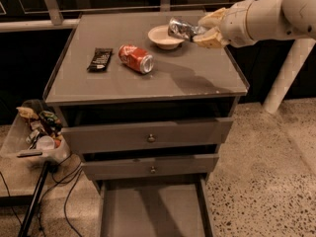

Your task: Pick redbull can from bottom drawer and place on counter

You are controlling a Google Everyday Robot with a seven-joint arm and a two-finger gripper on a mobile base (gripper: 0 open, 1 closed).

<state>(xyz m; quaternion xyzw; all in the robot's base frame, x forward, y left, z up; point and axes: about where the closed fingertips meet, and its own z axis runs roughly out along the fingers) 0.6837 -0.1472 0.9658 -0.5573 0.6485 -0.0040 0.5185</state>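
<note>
The redbull can, slim and silvery with dark patches, lies on its side in my gripper. The gripper is shut on it and reaches in from the right. It holds the can well above the counter, over the right edge of a white bowl. The bottom drawer is pulled open at the foot of the cabinet and its grey floor is bare.
A red soda can lies on its side mid-counter, with a dark snack bar to its left. Two upper knobbed drawers are slightly open. A bin of clutter and cables sit at the left. A white post stands at the right.
</note>
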